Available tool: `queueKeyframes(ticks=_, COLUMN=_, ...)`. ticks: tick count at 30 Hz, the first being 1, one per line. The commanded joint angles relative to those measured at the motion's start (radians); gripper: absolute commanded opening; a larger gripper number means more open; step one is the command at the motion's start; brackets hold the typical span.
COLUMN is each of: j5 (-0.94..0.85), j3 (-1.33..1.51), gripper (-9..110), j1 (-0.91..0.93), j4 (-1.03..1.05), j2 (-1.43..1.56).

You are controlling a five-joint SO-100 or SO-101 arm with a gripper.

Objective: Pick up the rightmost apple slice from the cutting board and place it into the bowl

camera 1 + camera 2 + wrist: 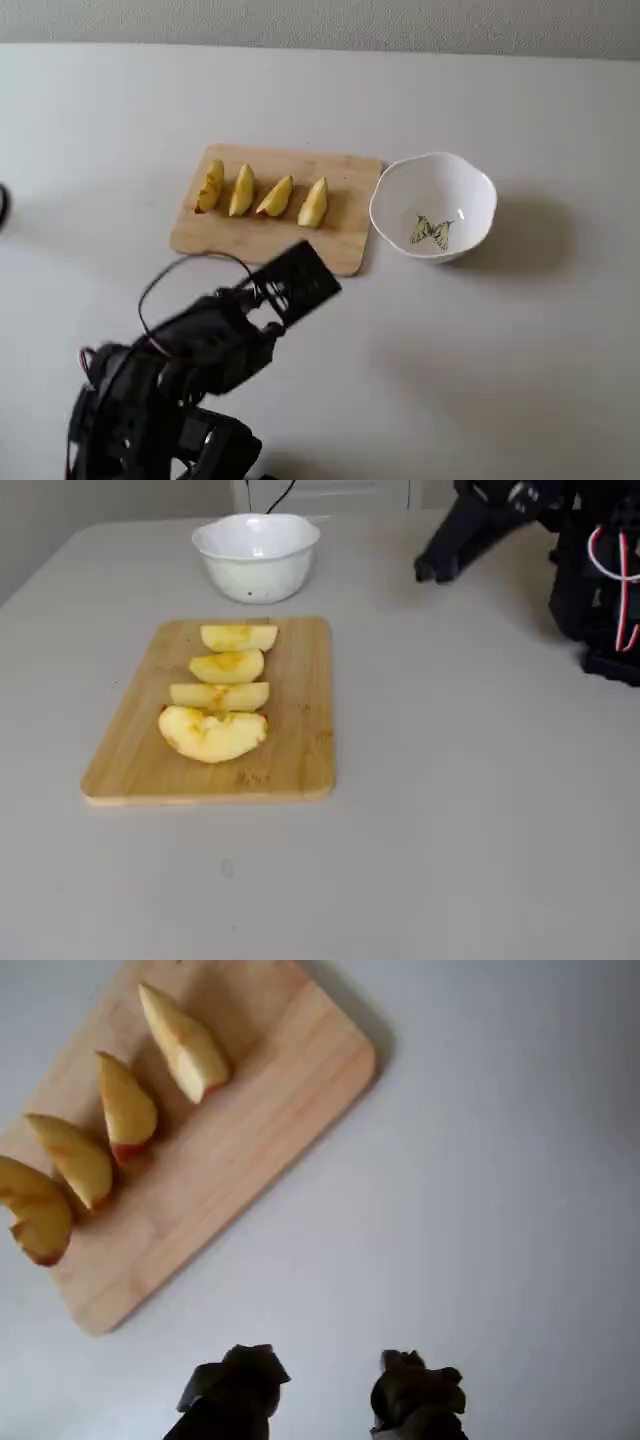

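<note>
The apple slice (313,203) is the pale wedge at the right end of a row of wedges on the cutting board (350,180), closest to the bowl (400,180). In the wrist view the slice (185,1045) is the topmost wedge on the board (250,1150). In another fixed view the slice (238,637) lies nearest the bowl (257,575) on the board (300,730). My gripper (325,1385) is open and empty, over bare table short of the board's near edge. It also shows in both fixed views (315,275) (432,570).
Three deeper yellow wedges (242,190) lie left of the slice on the board. The arm's base with red and white wires (610,570) stands at the table's side. The table (500,350) is plain grey-white.
</note>
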Motion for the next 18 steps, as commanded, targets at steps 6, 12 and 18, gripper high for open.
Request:
queueKeyframes(ticks=6, j5=-0.216, j3=-0.841, gripper=27, j1=-0.040, j4=0.146, j2=-0.804)
queueKeyframes(ticks=12, j5=-0.242, j3=-1.175, gripper=30, j1=-0.031, j4=0.164, j2=-1.114)
queueKeyframes(ticks=18, j5=-0.245, j3=-1.373, gripper=29, j1=-0.031, j4=0.144, j2=-1.341)
